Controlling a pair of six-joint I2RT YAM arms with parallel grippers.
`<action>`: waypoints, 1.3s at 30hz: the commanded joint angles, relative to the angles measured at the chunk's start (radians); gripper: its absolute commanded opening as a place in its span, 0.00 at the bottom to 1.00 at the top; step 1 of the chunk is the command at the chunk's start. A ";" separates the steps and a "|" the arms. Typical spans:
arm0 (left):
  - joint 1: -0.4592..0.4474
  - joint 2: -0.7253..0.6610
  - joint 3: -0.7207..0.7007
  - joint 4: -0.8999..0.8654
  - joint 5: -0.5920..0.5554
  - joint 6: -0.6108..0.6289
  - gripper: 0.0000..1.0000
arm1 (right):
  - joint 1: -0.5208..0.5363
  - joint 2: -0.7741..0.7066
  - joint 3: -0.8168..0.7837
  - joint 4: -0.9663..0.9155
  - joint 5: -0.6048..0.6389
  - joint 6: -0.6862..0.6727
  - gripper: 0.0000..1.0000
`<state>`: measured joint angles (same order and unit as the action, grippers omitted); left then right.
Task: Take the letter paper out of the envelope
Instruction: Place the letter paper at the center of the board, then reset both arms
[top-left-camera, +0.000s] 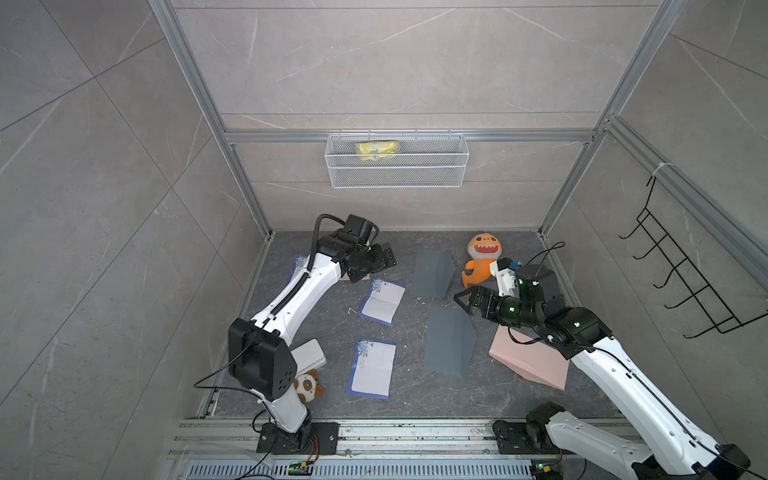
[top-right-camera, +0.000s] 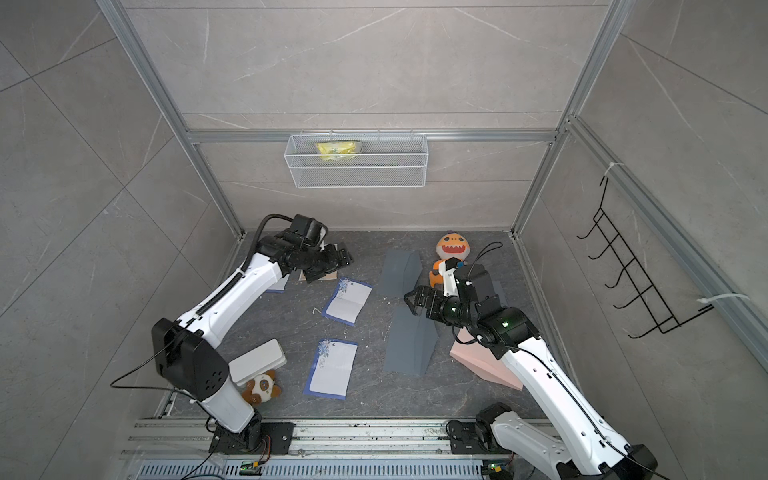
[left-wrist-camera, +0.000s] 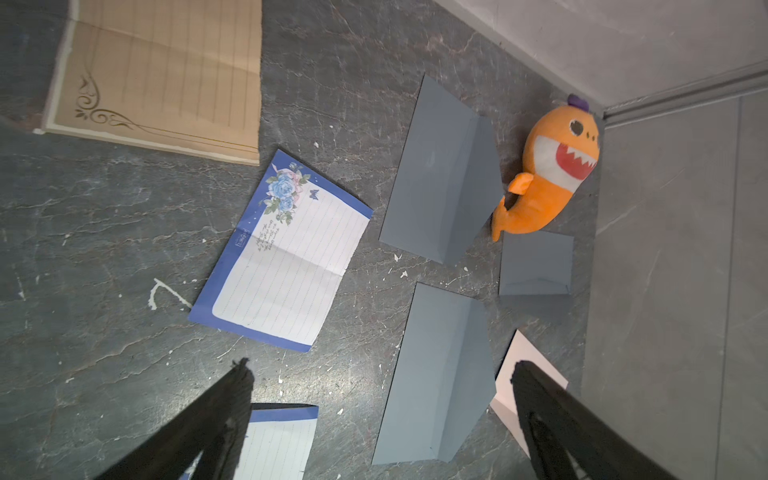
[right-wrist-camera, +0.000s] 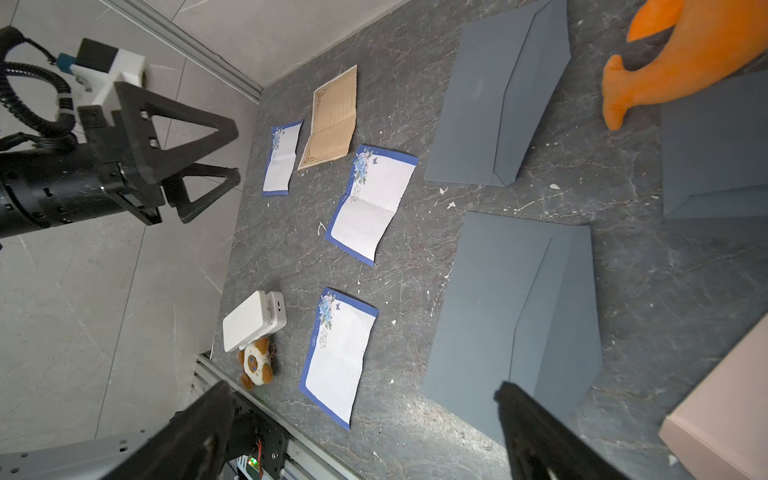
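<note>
1. Nearest us in both top views are the two arms: the left arm (top-left-camera: 299, 291) reaches to the back of the dark worktop (top-left-camera: 415, 399), left of the middle, and the right arm (top-left-camera: 623, 374) in toward the middle from the right. We see the right jaws spread wide and empty, over the worktop between the far grey envelope (top-left-camera: 432, 272) and the near grey envelope (top-left-camera: 449, 340). The pink envelope (top-left-camera: 530, 361) lies partly under the right arm.
2. From the left wrist we see the left jaws standing wide apart with nothing between them. The tan letter paper (left-wrist-camera: 166, 75) lies unfolded and flat on the worktop, outside every envelope, just beside a blue-bordered sheet (left-wrist-camera: 286, 257).
3. From the right wrist we see the right jaws open and empty above the near grey envelope (right-wrist-camera: 511, 316). The tan letter paper (right-wrist-camera: 332, 120) lies well apart from the pink envelope (right-wrist-camera: 723, 415), with the grey envelopes between them. The left jaws show here too, parted and holding nothing.
</note>
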<state>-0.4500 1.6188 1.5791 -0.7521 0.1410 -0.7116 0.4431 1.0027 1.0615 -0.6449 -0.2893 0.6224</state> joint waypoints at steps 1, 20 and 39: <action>0.020 -0.121 -0.067 0.049 0.038 -0.025 1.00 | 0.006 0.013 0.036 0.002 -0.012 -0.070 1.00; 0.042 -0.589 -0.382 -0.100 -0.603 0.093 1.00 | 0.005 -0.064 0.060 -0.141 0.562 -0.186 1.00; 0.296 -0.671 -1.118 0.815 -0.770 0.616 1.00 | -0.012 -0.079 -0.694 0.967 1.004 -0.658 1.00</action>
<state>-0.1734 0.9054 0.4881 -0.1978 -0.6468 -0.1680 0.4385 0.8867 0.4374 0.0460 0.6735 0.0418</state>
